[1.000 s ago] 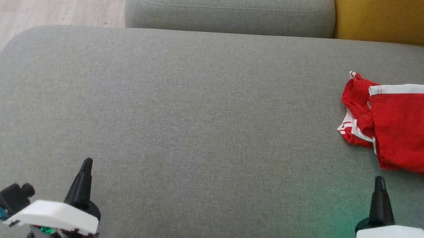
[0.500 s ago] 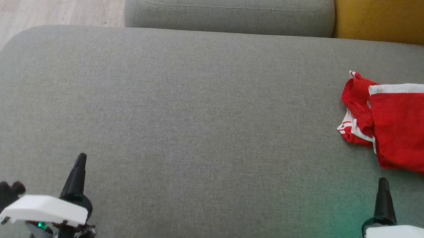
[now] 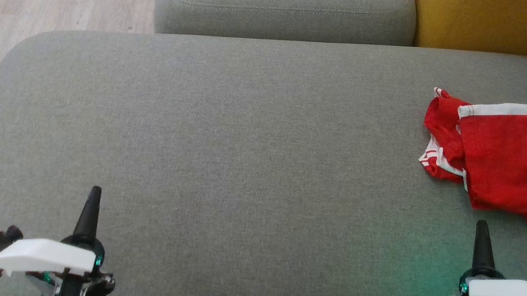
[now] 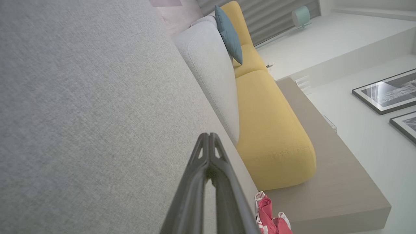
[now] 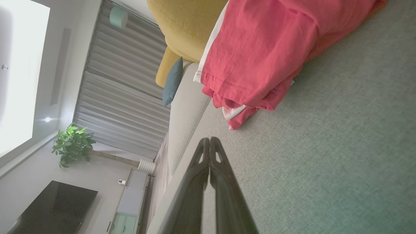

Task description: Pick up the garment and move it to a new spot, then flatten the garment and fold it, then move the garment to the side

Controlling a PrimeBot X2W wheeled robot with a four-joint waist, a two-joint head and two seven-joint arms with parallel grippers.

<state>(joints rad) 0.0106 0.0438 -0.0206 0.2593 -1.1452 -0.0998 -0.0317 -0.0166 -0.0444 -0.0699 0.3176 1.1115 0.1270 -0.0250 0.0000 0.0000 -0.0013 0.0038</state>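
We see a red garment (image 3: 510, 161) lying at the right of the grey sofa seat (image 3: 244, 141), with our left gripper (image 3: 93, 192) and right gripper (image 3: 482, 225) nearer, both closed and empty.

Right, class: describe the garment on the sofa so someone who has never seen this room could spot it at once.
Find the wide grey seat cushion. At its right end, before the yellow cushion and just beyond the right tool, lies the garment. It is rumpled red cloth with white bands, unlike the plain cushions around it.

No text, label or number can be read anywhere.
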